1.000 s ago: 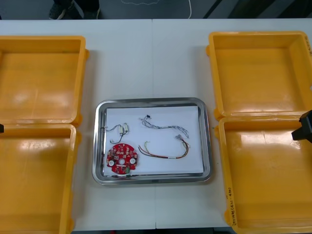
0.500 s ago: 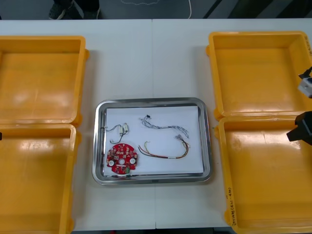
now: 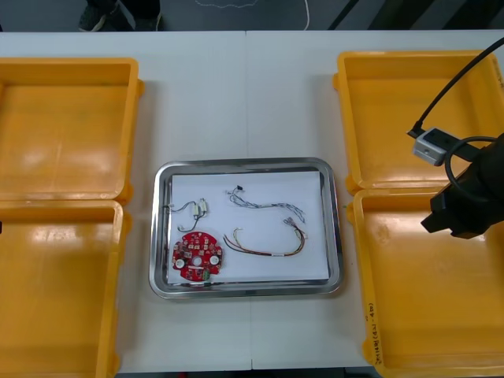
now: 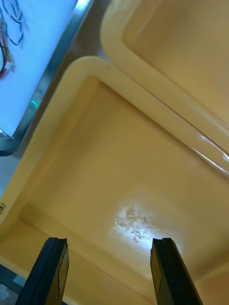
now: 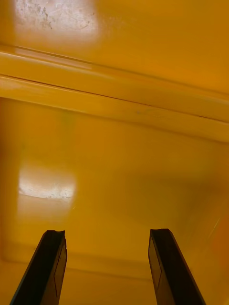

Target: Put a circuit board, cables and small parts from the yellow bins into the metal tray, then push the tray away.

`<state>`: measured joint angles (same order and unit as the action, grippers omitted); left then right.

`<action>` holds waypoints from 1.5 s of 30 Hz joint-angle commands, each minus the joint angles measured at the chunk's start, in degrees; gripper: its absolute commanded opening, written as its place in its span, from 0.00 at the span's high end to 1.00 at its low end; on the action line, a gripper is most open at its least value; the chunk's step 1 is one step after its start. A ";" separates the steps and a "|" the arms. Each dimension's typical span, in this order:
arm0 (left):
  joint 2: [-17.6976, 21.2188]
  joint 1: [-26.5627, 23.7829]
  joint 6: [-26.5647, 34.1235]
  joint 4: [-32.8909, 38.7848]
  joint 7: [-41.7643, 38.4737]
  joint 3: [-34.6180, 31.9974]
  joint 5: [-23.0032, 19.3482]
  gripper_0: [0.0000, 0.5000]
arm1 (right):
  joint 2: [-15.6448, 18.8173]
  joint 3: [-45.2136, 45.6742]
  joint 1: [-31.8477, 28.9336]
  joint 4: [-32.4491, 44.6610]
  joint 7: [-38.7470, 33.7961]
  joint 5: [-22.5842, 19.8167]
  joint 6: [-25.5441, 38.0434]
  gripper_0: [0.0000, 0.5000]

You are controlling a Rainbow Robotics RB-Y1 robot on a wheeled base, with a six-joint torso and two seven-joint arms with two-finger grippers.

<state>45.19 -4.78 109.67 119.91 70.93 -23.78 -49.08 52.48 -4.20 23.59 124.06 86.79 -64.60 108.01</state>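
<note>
You're hovering the right gripper (image 4: 109, 248) over the near right yellow bin (image 3: 425, 315), the metal tray (image 3: 246, 164) just to its left, and the left gripper (image 5: 107, 238) over a left yellow bin (image 5: 114, 143), both with fingers apart.

**Bright overhead light, glare on plastic and steel**

Strong, even light falls from above on the table (image 3: 248, 94). Shadows are soft and short, hugging the walls of the yellow bins (image 3: 67, 130), whose floors carry broad pale sheen. The rim of the metal tray (image 3: 246, 163) glints. A white hot spot burns on the floor of the near right bin (image 4: 133, 221), and a dimmer patch glows on a left bin (image 5: 47, 186).
</note>
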 commanded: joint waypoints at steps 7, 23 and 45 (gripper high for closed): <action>2.71 1.71 0.33 1.21 5.88 -0.39 -0.23 0.00 | -0.54 -8.19 7.17 1.97 9.18 -1.32 -2.63 0.00; 2.71 1.71 0.33 1.21 5.88 -0.39 -0.23 0.00 | -7.66 -19.88 15.96 2.41 15.78 2.90 -2.63 0.00; 2.71 1.71 0.33 1.21 5.88 -0.39 -0.23 0.00 | -21.90 -40.27 23.52 2.59 17.97 19.60 -2.63 0.00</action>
<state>45.22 -4.35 109.67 119.91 70.94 -23.78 -49.08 32.93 -41.19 44.24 124.92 103.43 -46.98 105.80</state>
